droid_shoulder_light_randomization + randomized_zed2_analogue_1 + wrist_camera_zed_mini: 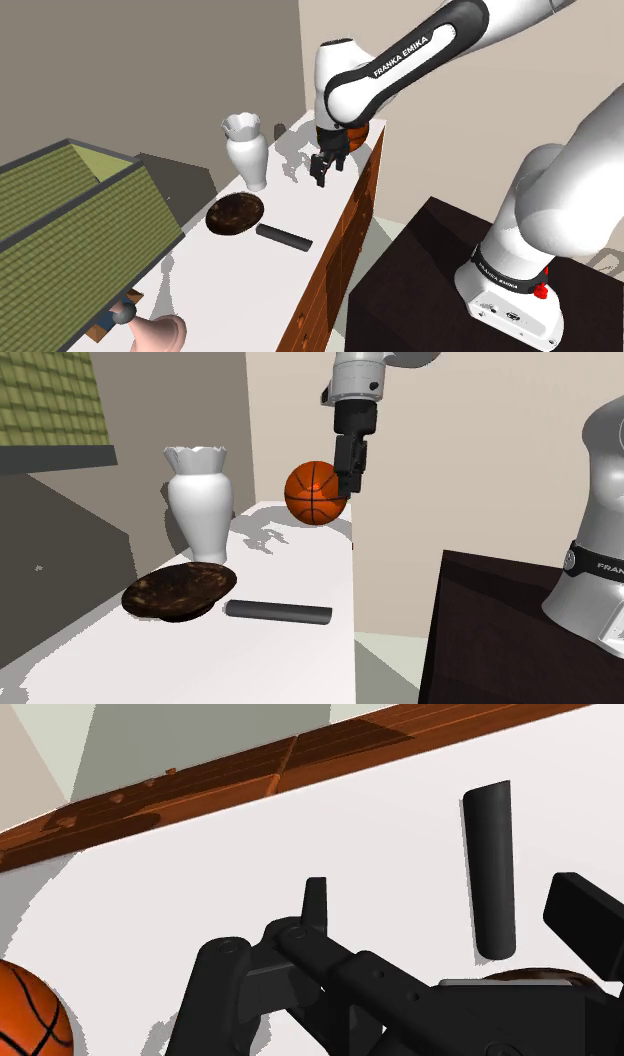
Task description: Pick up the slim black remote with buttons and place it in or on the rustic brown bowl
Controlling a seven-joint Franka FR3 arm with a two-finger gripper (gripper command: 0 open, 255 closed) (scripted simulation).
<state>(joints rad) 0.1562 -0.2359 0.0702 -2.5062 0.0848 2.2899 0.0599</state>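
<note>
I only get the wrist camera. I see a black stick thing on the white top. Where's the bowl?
Observer: The brown bowl lies right beside one end of that remote.
Operator: Is the hand up high?
Observer: Yes, the open gripper hangs well above the dresser top, near the basketball.
Operator: Anything else by the bowl?
Observer: A white vase with a wavy rim, standing upright.

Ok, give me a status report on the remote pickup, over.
Gripper open, empty, hanging high by the basketball. Remote lies flat beside the bowl, not grasped. Nothing on the remote; vase stands by the bowl.
</note>
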